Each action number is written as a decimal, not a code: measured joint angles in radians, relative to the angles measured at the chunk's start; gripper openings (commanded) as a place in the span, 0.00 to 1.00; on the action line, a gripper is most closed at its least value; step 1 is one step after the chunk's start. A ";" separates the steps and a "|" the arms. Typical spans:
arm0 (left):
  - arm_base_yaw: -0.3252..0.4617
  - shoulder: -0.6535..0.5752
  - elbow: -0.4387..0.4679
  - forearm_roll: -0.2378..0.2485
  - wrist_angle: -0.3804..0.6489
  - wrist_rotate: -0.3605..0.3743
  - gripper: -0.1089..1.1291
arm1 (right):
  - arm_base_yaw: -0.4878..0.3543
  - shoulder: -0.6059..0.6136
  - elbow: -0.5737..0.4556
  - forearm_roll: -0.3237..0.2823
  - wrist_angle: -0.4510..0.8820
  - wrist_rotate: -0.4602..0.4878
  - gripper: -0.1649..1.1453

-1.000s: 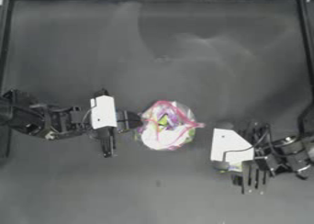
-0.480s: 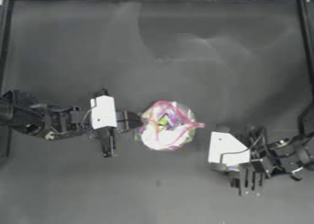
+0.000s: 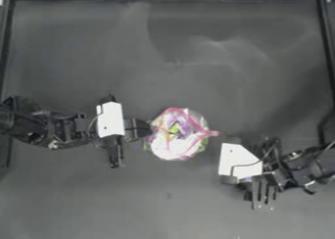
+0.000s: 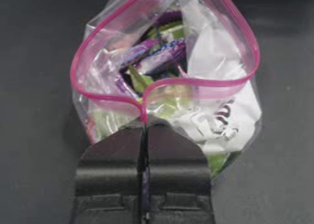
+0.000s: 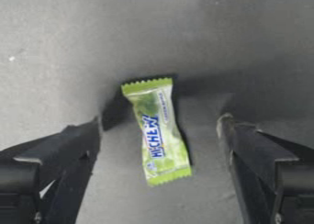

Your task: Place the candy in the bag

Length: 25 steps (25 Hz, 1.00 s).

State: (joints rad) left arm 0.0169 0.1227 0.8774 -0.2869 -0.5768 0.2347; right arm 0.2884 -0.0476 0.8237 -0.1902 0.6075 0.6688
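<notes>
The candy (image 5: 157, 132), a pale yellow-green wrapped sweet, lies flat on the dark table between the spread jaws of my open right gripper (image 5: 158, 142), touching neither jaw. In the top view the right arm's white wrist block (image 3: 237, 160) sits right of the bag and closer to the table's front edge, and hides the candy. The bag (image 3: 177, 134), clear with a pink seal strip and multicoloured sweets inside, rests mid-table. My left gripper (image 4: 146, 126) is shut on the bag's (image 4: 178, 81) rim, and the mouth gapes in a pink loop.
The dark table (image 3: 196, 52) stretches bare behind both arms, bounded by a raised frame at its edges. The left arm (image 3: 46, 128) reaches in from the left side.
The right arm has shifted slightly left and toward the front edge. The left gripper and the bag have stayed put.
</notes>
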 measured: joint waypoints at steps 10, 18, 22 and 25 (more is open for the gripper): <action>0.000 0.000 0.000 0.000 0.000 0.000 0.17 | 0.000 0.008 0.020 0.014 -0.038 0.011 0.71; -0.003 0.002 -0.002 -0.002 0.000 0.000 0.17 | 0.000 0.003 0.025 0.025 -0.040 0.011 0.37; -0.005 0.012 -0.002 -0.002 0.000 0.000 0.17 | 0.000 0.003 0.018 0.032 -0.034 0.009 0.38; -0.006 0.012 -0.002 -0.002 -0.002 0.000 0.17 | -0.002 -0.005 0.009 0.038 -0.009 0.005 0.38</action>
State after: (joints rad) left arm 0.0107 0.1350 0.8759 -0.2884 -0.5783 0.2347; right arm 0.2869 -0.0522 0.8330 -0.1519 0.5983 0.6734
